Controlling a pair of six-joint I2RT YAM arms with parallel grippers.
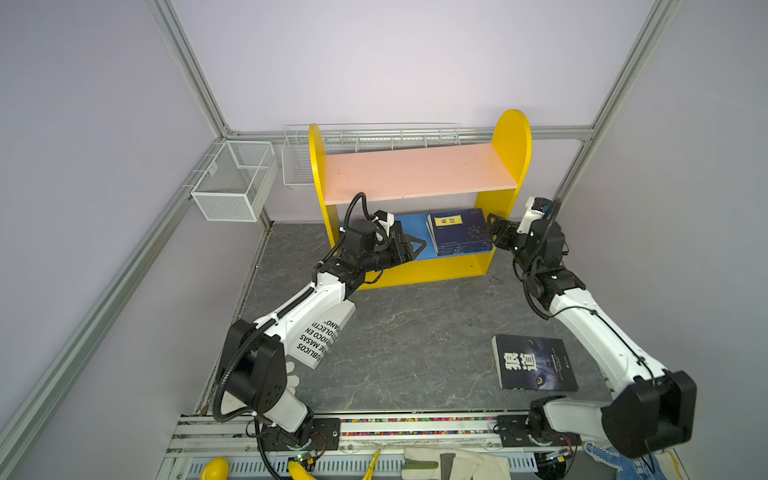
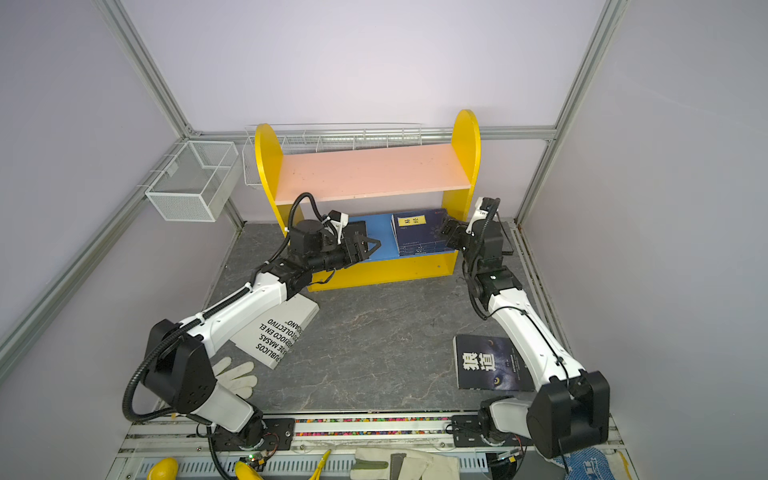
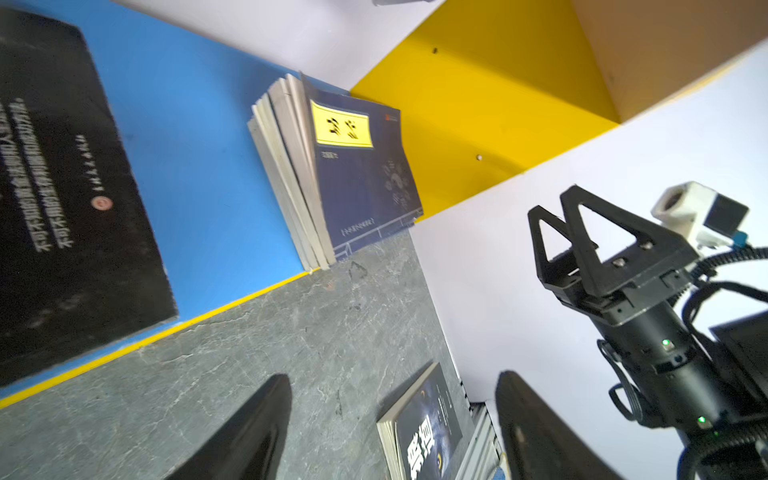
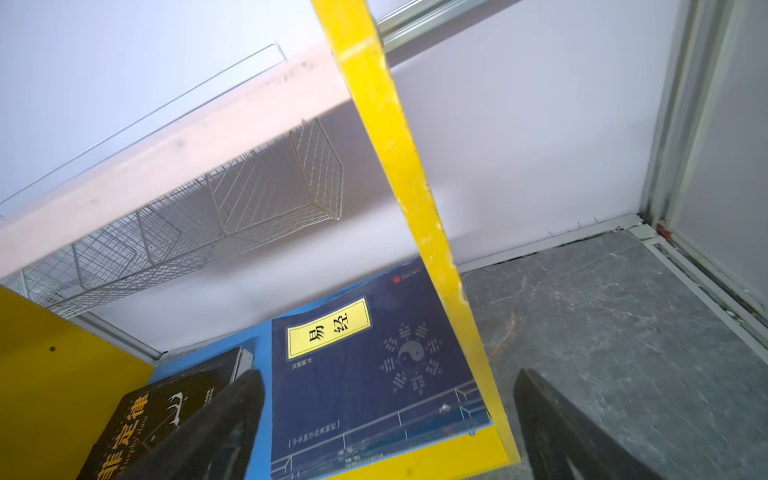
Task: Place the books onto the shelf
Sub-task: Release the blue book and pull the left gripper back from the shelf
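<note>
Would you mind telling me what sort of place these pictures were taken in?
Most likely a robot lab work cell: an aluminium-profile frame with plain wall panels encloses it, and the left arm and right arm are mounted on a rail at the table's front.

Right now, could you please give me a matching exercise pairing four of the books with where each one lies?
Things:
1. navy stack
2. black book
3. white book
4. wolf book

Places:
A. table, left side
B. blue board, right end
C. table, right side
D. blue board, left end

Pairs: 1-B, 2-D, 3-A, 4-C
</note>
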